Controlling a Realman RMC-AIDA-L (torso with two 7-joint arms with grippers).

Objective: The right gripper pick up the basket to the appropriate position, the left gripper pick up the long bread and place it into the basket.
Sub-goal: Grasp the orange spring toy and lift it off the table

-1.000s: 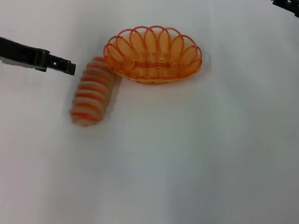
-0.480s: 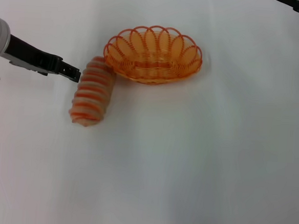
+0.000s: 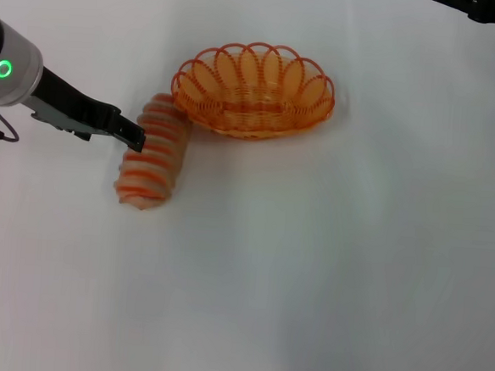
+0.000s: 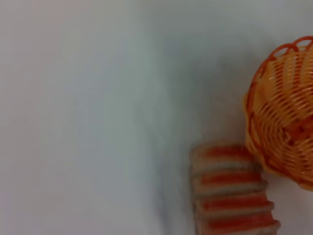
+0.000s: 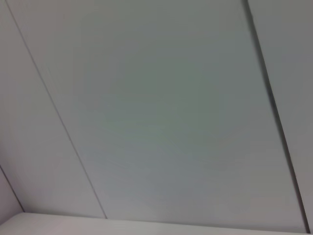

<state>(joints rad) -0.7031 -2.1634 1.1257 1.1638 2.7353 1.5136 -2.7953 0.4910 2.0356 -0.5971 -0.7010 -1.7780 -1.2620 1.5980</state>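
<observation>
the left gripper (image 3: 132,134), a black claw whose finger spread i could not tell, hovered at the striped tan long bread (image 3: 154,152) lying against the orange wire basket (image 3: 252,90), risking nudging the loaf away.

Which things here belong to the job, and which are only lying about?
Job things:
bread, on the table against the basket's left end
basket, with nothing in it
left end effector, at the bread's left side
right arm, far right corner

Lying about:
nothing else, only the white table
</observation>
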